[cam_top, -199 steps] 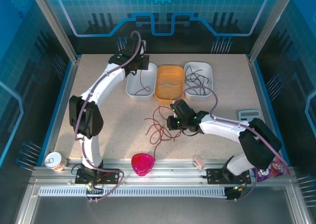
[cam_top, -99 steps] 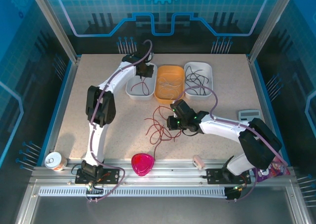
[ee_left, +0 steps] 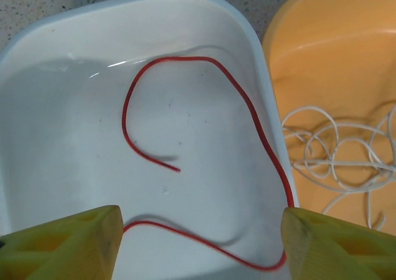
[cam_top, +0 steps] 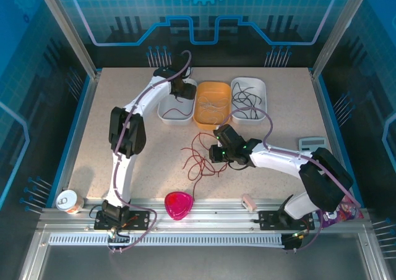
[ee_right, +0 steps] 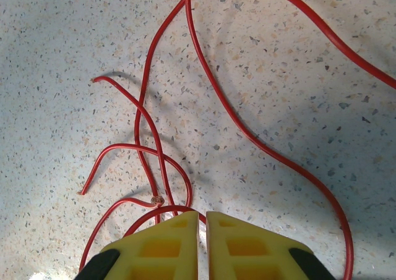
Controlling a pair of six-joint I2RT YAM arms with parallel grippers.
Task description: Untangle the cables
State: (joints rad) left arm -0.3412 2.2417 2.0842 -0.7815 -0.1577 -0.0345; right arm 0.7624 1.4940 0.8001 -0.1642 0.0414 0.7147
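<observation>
Red cable [ee_left: 257, 128] lies in white tray [ee_left: 62, 138] below the spread left tool [ee_left: 201, 221].

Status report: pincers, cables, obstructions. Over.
Left pincer open above white tray, one red cable lying inside. Right pincer shut over red cables tangled on table. Pale cables in orange tray.

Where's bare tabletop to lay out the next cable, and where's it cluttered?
Free: the right corner between the black-cable tray and the calculator; also the left strip beside the left arm. Crowded: centre, where the red tangle sprawls by the right gripper.
</observation>
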